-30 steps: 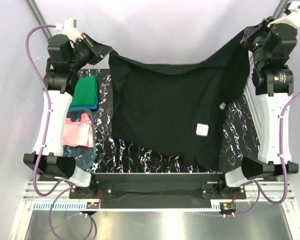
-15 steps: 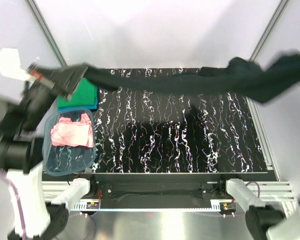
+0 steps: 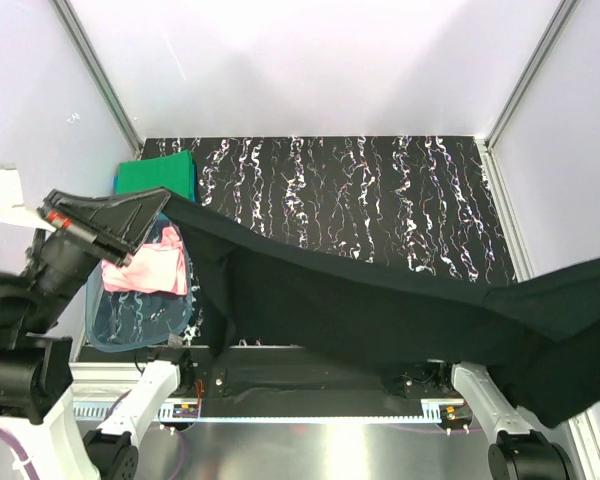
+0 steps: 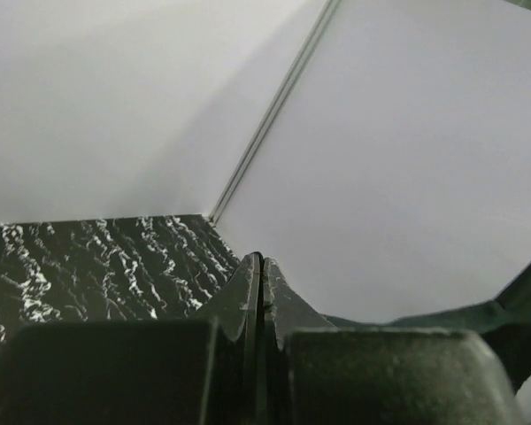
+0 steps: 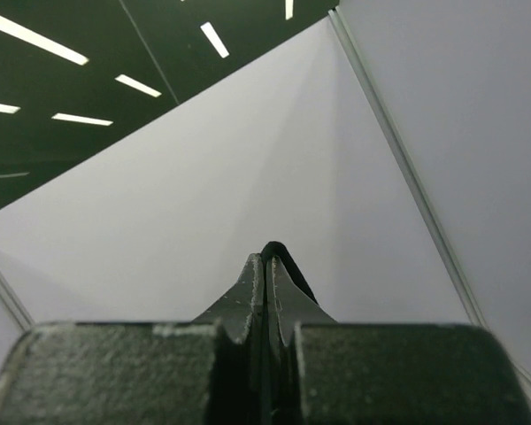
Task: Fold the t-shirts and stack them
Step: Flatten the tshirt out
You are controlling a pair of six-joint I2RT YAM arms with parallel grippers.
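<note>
We hold the soft black cloth t-shirt (image 3: 380, 310) over the black streaky worktop (image 3: 380, 190), left claw (image 4: 262, 266) and right claw (image 5: 266, 270) pinching it

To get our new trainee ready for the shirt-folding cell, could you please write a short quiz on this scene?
1. True or false: the black t-shirt lies flat on the table.
2. What lies in the plastic tub? A) a white towel B) the pink t-shirt C) nothing
3. Fill in: the green t-shirt sits at the table's far ____ corner.
Key: 1 false, it hangs in the air, pinched in the shut jaws of the left gripper; 2 B; 3 left.
</note>
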